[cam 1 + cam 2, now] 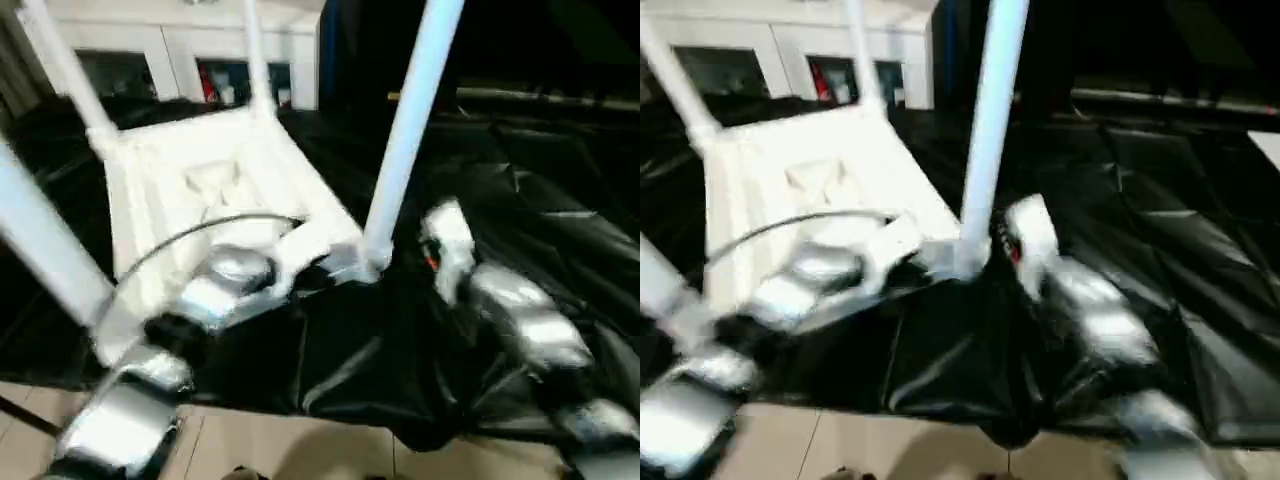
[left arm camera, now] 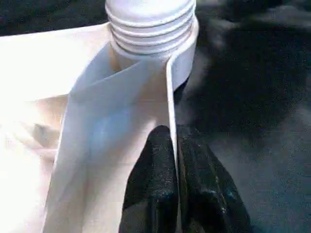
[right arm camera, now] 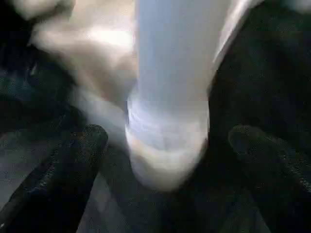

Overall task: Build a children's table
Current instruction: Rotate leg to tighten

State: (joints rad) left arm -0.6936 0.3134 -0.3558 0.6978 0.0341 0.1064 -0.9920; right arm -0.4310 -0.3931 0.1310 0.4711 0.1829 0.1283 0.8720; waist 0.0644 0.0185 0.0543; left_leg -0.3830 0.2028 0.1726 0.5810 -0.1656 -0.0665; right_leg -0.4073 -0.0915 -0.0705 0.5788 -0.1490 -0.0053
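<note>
Black rubbery fingers of the left gripper (image 2: 176, 184) are pinched together on the thin side wall of the tabletop (image 1: 215, 190), one finger inside the rim, one outside, just short of the near-right corner socket (image 2: 150, 29). The right gripper (image 3: 165, 179) stands spread wide, a finger on each side of the near-right leg (image 1: 405, 140) at its base, touching neither side as far as I can tell.

Tabletop lies upside down, ribs up, toward the left of the scene. Legs rise from its corners: the near-right one, a near-left leg (image 1: 45, 245), a far-left leg (image 1: 70, 75) and a far-right leg (image 1: 255, 55).

Handling, as judged: hollow white plastic, so light and fairly stiff, but the rim wall is thin and may flex under a pinch. Legs are smooth round tubes, likely slippery; better gripped low, near the threaded collar, where leverage on the socket is least. Tall legs could tip the whole piece if it is pulled by one edge.

Surface: black glossy sheeting (image 1: 520, 200), wrinkled, probably slick under the plastic. Pale tiled floor (image 1: 300, 450) at the near edge. A white cabinet (image 1: 190, 50) with glass doors stands at the far left.
</note>
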